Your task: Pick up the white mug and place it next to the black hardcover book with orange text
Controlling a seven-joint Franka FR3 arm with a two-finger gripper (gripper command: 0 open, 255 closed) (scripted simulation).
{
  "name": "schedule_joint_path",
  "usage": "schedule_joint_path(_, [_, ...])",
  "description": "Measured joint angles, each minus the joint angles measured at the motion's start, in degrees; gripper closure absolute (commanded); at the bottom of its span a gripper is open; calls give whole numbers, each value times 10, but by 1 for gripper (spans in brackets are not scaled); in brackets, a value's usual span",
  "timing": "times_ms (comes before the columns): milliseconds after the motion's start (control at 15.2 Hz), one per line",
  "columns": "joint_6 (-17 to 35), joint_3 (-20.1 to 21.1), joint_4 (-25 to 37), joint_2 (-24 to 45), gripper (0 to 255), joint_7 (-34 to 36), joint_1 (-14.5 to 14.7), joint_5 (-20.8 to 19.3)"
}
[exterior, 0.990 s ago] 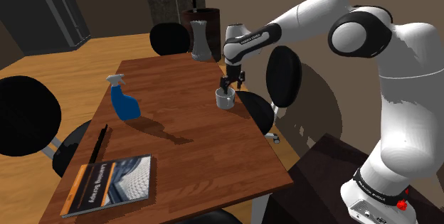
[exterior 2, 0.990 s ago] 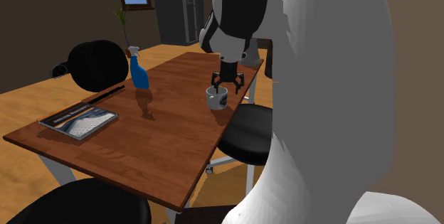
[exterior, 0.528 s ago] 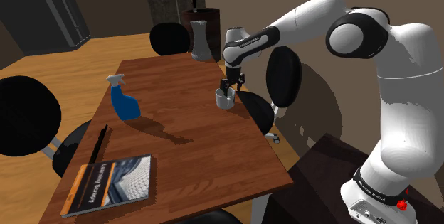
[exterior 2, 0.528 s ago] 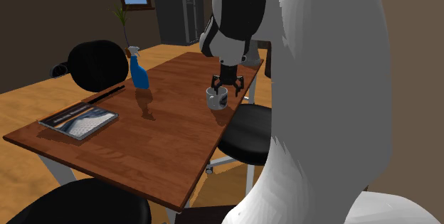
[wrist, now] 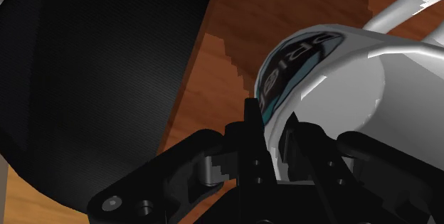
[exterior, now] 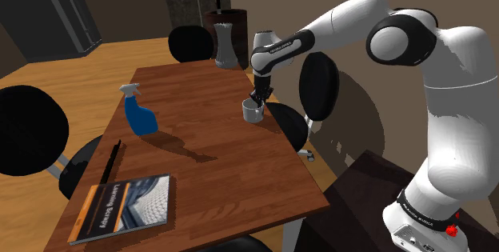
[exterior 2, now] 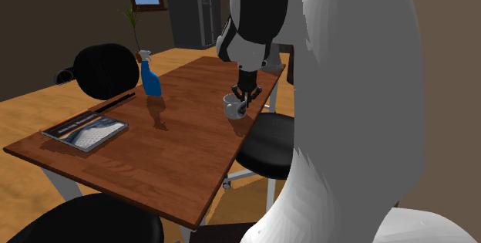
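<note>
A white mug (exterior: 253, 112) with a dark round emblem stands upright near the wooden table's (exterior: 216, 150) edge on the shoulder view's right. My black gripper (exterior: 257, 98) comes down from above and is shut on the mug's rim. From the second exterior view, the mug (exterior 2: 234, 108) sits under the gripper (exterior 2: 244, 96). Through the wrist camera, the fingers (wrist: 250, 126) clasp the mug's (wrist: 334, 66) white wall between them, one inside and one outside. The black book with orange text (exterior: 124, 205) lies flat at the table's near corner, far from the mug.
A blue spray bottle (exterior: 140, 114) stands near the table's left edge in the shoulder view, across from the mug. A thin black stick (exterior: 112, 161) lies beside the book. A pale vase (exterior: 224, 46) stands at the far end. Black round chairs (exterior: 318, 86) ring the table, one right by the mug.
The fingers, spread around the mug's rim a second ago, have come together on it. The arm and the mug have stayed in place.
</note>
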Motion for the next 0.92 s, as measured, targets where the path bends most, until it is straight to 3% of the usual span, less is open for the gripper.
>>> schedule_joint_path(330, [-3, 0, 1, -2, 255, 0, 0, 0])
schedule_joint_path(924, [-54, 0, 27, -28, 255, 3, 0, -1])
